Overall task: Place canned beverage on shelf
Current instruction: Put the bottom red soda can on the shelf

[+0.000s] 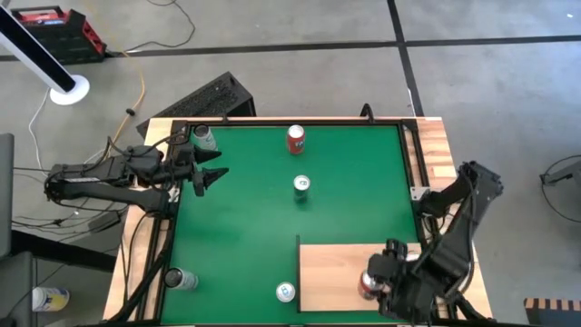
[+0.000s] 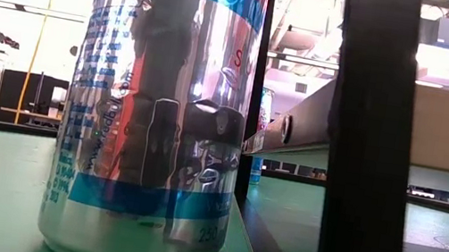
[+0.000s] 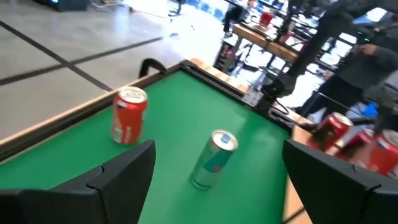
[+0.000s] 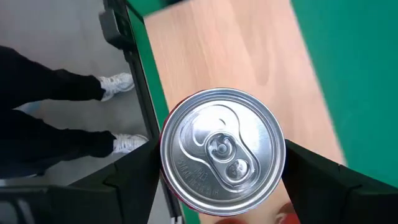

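Note:
My right gripper (image 1: 374, 282) is shut on a red can (image 4: 222, 152) over the pale wooden shelf (image 1: 331, 263) at the near right of the green mat. My left gripper (image 1: 211, 175) is open and empty over the mat's far left. Its fingers point toward the table's right. A red can (image 1: 296, 138) and a green can (image 1: 301, 184) stand upright on the mat beyond it. Both also show in the left wrist view, the red can (image 3: 129, 115) and the green can (image 3: 214, 158). My right gripper pinches the red can between its two fingers, one on each side of the can's wall just below the top rim (image 4: 166, 163). The fingers come from above and point down. The can is upright, top up. Whether its base is on the shelf cannot be told.
A silver-grey can (image 1: 204, 138) stands at the mat's far left corner. Silver cans stand near the front edge, one at the left (image 1: 182, 279) and one (image 1: 285, 292) just left of the shelf. The low view shows the latter close up (image 2: 154, 115). A person's legs (image 4: 56, 118) are beside the table.

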